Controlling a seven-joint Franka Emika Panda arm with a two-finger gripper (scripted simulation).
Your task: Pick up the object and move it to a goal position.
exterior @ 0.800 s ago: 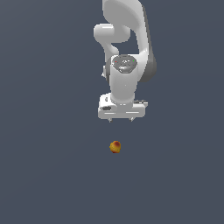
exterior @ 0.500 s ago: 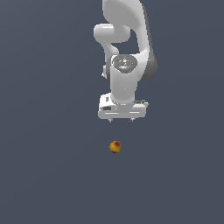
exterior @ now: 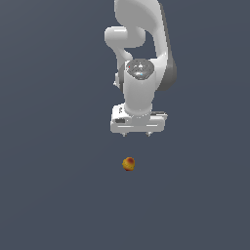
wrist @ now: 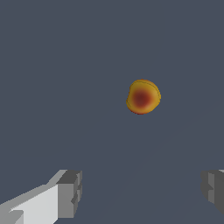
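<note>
Exterior view: the whole white arm (exterior: 141, 53) hangs from above, wrist pointing straight down, with the gripper (exterior: 136, 134) at its lower end; only two short tips show beneath the wide gripper body. The object (exterior: 128, 164) — a small yellow-orange fruit with a red blotch — lies on the dark grey floor (exterior: 49, 195) below the gripper, apart from it and slightly toward the exterior view's left of its midline.

Wrist view: the two fingers (wrist: 70, 193) stand wide apart with bare floor between them — the gripper is released and grasps nothing. The fruit lies ahead of the fingertips, outside the gap, about midway between the lines of the two fingers. Its red patch faces the camera.
</note>
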